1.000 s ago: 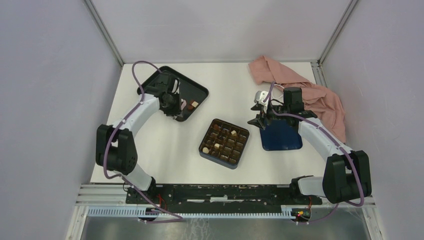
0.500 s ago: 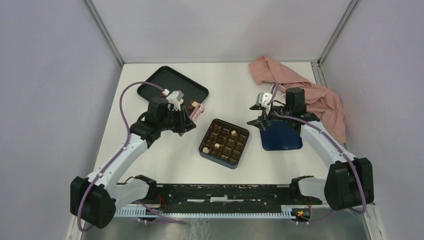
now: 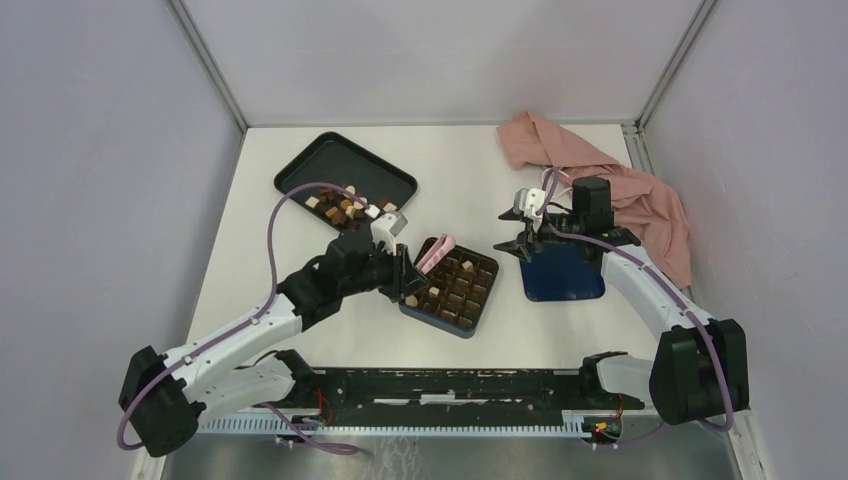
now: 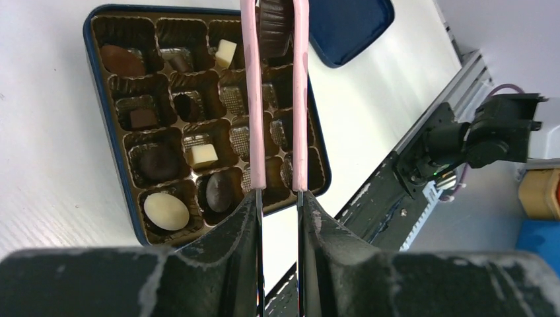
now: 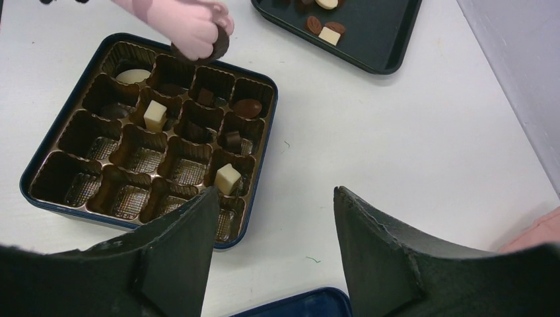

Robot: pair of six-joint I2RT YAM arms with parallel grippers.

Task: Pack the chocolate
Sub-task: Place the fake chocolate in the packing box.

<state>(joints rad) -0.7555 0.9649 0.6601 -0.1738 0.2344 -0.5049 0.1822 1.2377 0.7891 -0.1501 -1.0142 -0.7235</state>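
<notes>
Box [image 5: 125,198]: dark blue, square, with a brown grid liner; all places below are given from it.
Chocolate [image 5: 155,113]: tiny pieces in dark brown, light brown and cream; square, round or oval.
Chocolate, in box: one per cell, scattered; one cream oval, two cream squares, several dark ovals and rounds, two small dark squares; other cells bare.
Chocolate, on tray: a small cluster of browns and creams at the tray end nearest the box.
Chocolate, held: dark piece [image 4: 274,26], rounded, dark brown, above an edge row of the box.
Left gripper [image 3: 437,250]: black fingers holding pink tongs clamped on the dark piece, over the box.
Right gripper [image 5: 274,193]: black jaws wide apart, nothing between them; right of the box, above the lid corner on the box side.
Tray [image 3: 330,160]: black, rectangular; beyond the box, to its left.
Lid [image 3: 565,275]: dark blue, flat; just right of the box.
Cloth [image 3: 620,190]: pink, crumpled; beyond the lid, well right of the box.
Cut off: the left wrist view crops the pink tong tips and the top of the dark piece; the right wrist view crops the tray, lid and cloth.
Hidden: the pink tongs cover parts of some box cells; a right finger covers part of the box's near rim.
Hard to make out: piece shapes in the top view.
</notes>
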